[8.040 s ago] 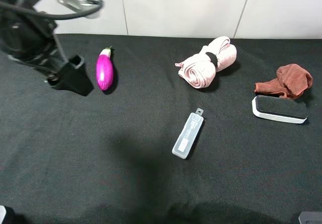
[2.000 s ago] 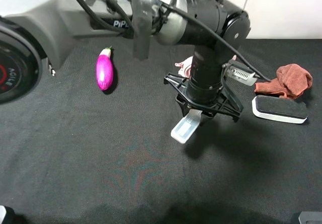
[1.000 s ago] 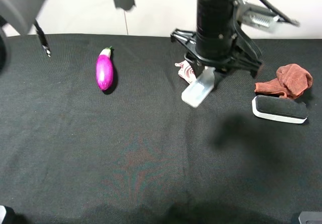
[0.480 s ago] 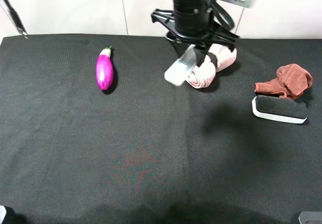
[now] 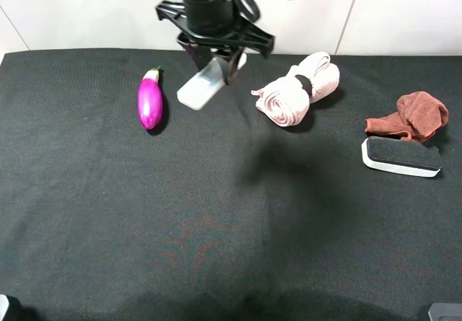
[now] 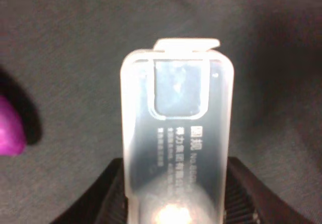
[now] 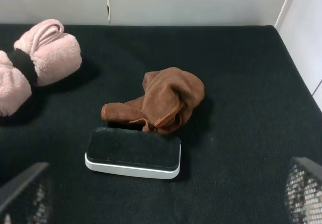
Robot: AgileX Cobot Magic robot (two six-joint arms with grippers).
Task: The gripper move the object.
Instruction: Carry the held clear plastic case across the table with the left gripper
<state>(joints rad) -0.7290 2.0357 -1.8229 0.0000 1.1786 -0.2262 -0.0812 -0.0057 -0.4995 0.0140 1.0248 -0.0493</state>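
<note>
My left gripper (image 5: 219, 60), a black claw on a bulky black arm, hangs over the back of the table and is shut on the object, a flat translucent-white plastic case (image 5: 203, 84). The case slants down to the left, in the air between the purple eggplant (image 5: 150, 102) and the pink rolled towel (image 5: 297, 89). In the left wrist view the case (image 6: 176, 133) sticks out between the two black fingers (image 6: 108, 196), with the eggplant (image 6: 10, 129) at the picture's edge. My right gripper (image 7: 166, 183) is open and empty, its fingers wide apart in front of the board eraser (image 7: 133, 152).
A crumpled brown cloth (image 5: 415, 115) and a white-and-black board eraser (image 5: 401, 156) lie at the right side of the black cloth-covered table (image 5: 144, 213). A white wall runs along the back edge. The arm's shadow falls on the table's middle.
My left gripper closed on the case at mid-table, lifted it, and has carried it back and leftward, past the pink towel toward the eggplant. The other objects have not moved.
</note>
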